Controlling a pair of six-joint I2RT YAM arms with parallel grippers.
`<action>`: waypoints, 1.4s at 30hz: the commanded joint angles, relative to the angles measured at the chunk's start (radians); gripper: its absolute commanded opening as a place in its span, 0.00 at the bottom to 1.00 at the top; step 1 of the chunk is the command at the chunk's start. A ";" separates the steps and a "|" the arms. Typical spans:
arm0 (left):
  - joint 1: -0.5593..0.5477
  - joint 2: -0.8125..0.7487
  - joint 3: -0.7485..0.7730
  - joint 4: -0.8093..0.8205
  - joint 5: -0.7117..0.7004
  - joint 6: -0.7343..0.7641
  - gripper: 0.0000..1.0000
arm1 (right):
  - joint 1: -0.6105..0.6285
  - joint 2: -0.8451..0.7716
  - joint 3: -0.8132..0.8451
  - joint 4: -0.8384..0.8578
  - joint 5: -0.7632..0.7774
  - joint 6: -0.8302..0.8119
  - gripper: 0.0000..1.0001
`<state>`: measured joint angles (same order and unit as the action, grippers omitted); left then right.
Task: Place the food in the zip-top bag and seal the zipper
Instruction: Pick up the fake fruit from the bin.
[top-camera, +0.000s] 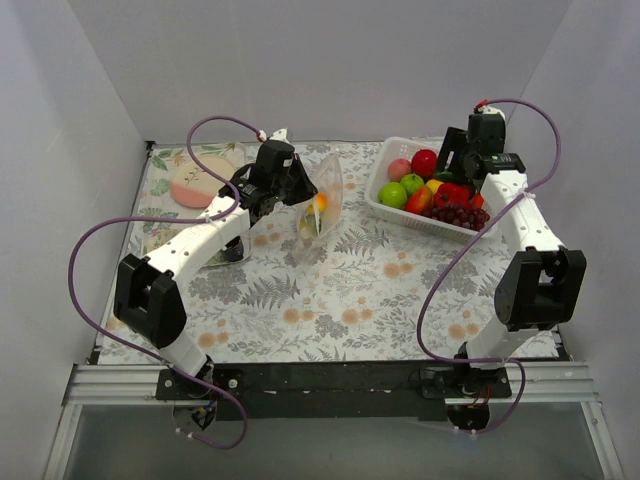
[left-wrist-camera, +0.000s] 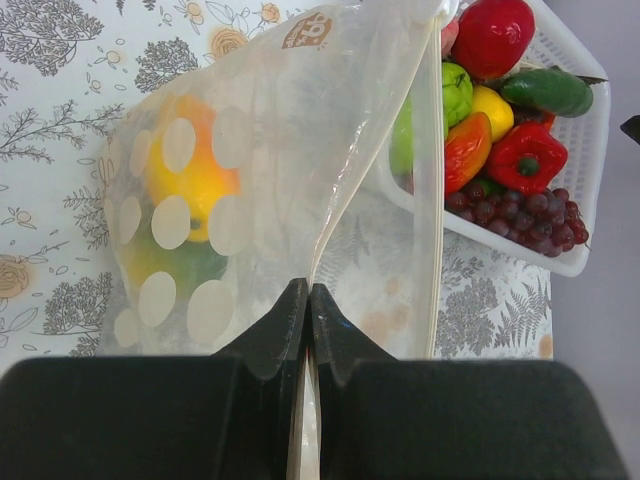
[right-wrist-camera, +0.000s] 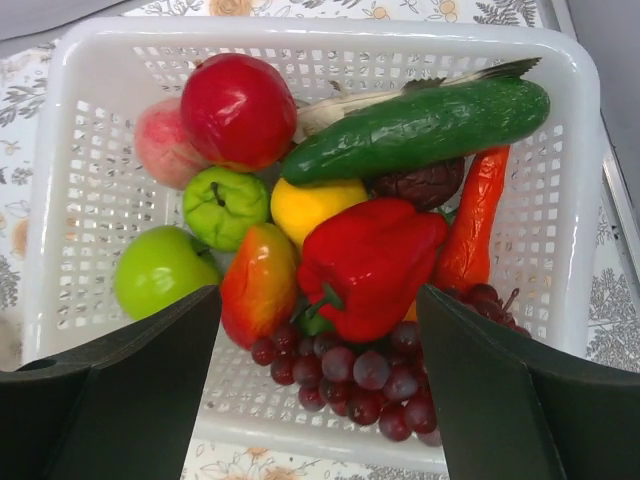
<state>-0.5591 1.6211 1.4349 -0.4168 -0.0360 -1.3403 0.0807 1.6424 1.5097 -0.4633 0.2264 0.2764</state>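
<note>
The left pincer (left-wrist-camera: 308, 290) is pressed together, its two dark tips pinching a thin edge of the zip-top bag (left-wrist-camera: 270, 150) and holding that part of the bag up off the flower-printed bench (top-camera: 330, 310). The zipper (left-wrist-camera: 436, 200) shows as a pale strip down the bag's right side, close to the white basket (right-wrist-camera: 80, 130). Inside the bag lie an orange-yellow fruit (left-wrist-camera: 195, 170) and a green piece (left-wrist-camera: 190, 262) below it.

The right pincer (right-wrist-camera: 318, 300) is spread wide and holds nothing; it hangs over the basket without touching it. The rest of the food is heaped there: a red apple (right-wrist-camera: 238, 108), a cucumber (right-wrist-camera: 420, 125), a red pepper (right-wrist-camera: 370, 262), a green apple (right-wrist-camera: 160, 270) and dark grapes (right-wrist-camera: 370, 375).
</note>
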 joint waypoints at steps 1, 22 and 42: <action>0.005 -0.072 -0.010 0.013 0.033 0.016 0.00 | -0.007 0.068 -0.013 0.124 -0.099 -0.052 0.87; 0.007 -0.063 0.030 -0.017 0.048 0.033 0.00 | 0.022 0.247 0.058 0.325 0.030 -0.006 0.85; 0.005 -0.049 0.075 -0.057 0.048 0.050 0.00 | 0.037 0.554 0.414 0.174 0.010 -0.011 0.86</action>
<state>-0.5583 1.6211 1.4807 -0.4648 0.0086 -1.3018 0.1070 2.1719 1.8366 -0.2481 0.2291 0.2691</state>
